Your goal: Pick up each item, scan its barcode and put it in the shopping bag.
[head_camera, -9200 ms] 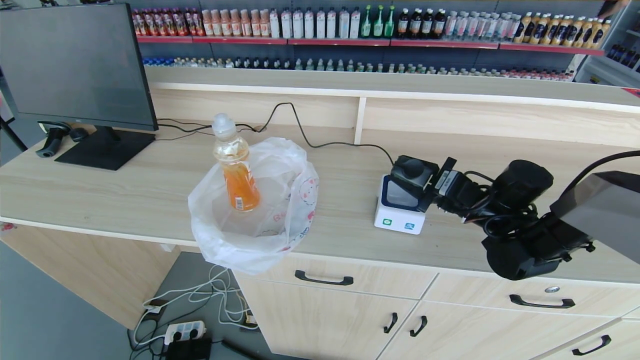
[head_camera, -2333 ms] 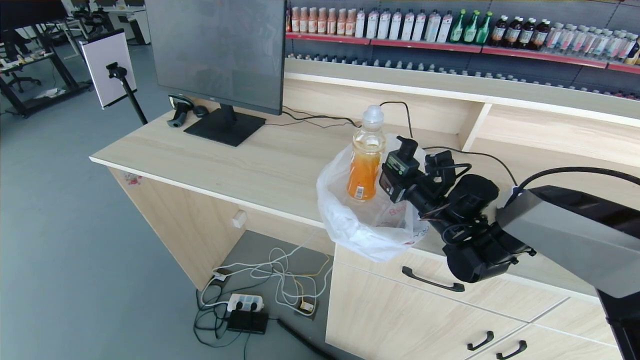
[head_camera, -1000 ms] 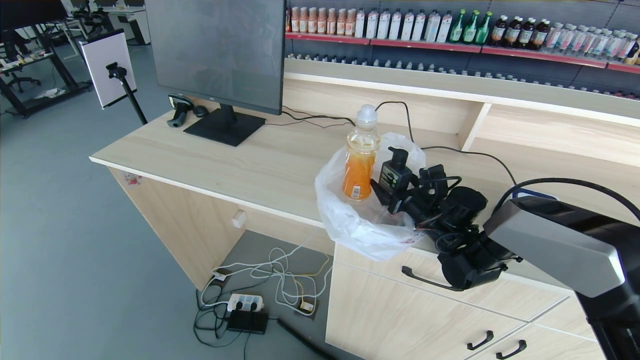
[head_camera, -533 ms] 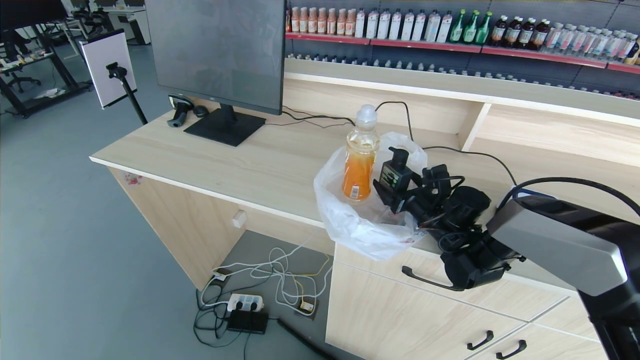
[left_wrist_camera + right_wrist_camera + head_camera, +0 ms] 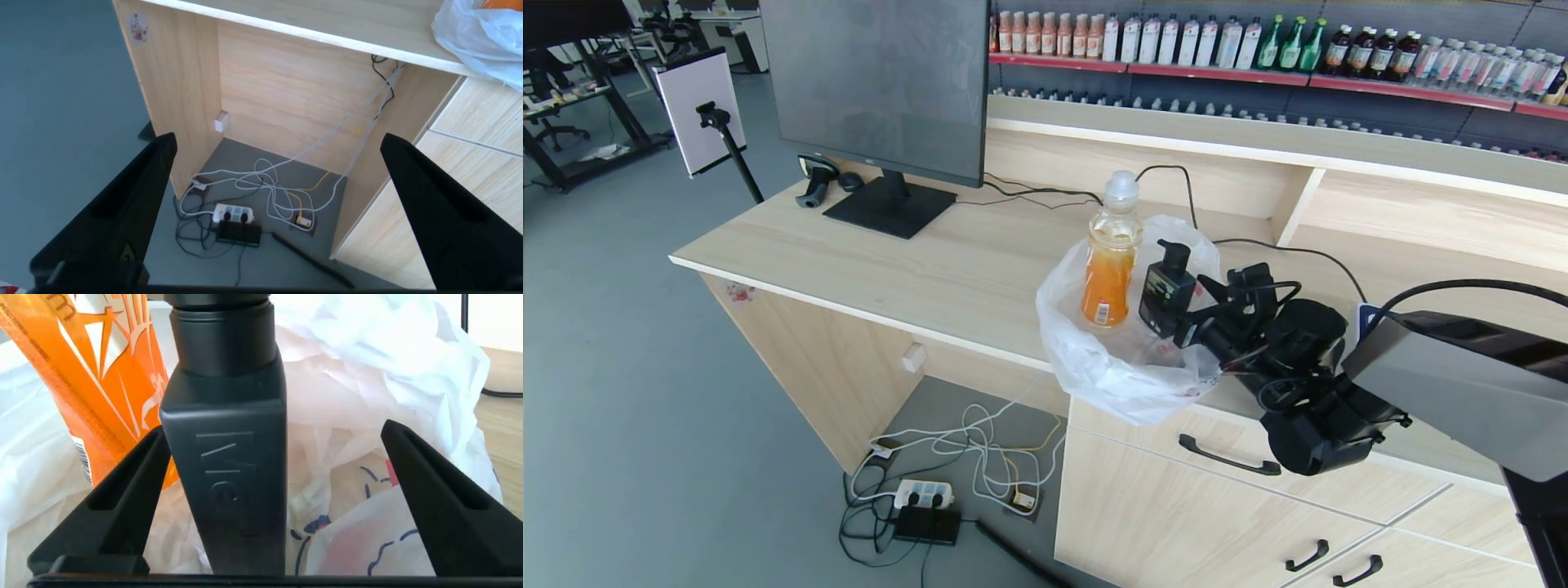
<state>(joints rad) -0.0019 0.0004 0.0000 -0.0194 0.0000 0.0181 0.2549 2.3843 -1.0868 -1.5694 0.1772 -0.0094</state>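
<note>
Pump bottle [image 5: 1166, 287], black, stands upright in the shopping bag [image 5: 1094, 371] at the counter's [image 5: 890, 261] front edge. Its long axis is vertical and its pump head points up, just beside the orange drink bottle [image 5: 1109, 269]. I see my right gripper [image 5: 274, 482] spread wide around it, neither finger touching its sides. My left gripper [image 5: 278, 188] hangs wide apart above the floor beside the counter.

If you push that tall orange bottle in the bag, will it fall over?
Probably quite easily: the orange bottle is tall and narrow, and it stands upright inside the thin bag. It looks mostly full, so it is likely heavy for its size. The bag's plastic looks crinkly and floppy, so it probably would not prop the bottle up.
</note>
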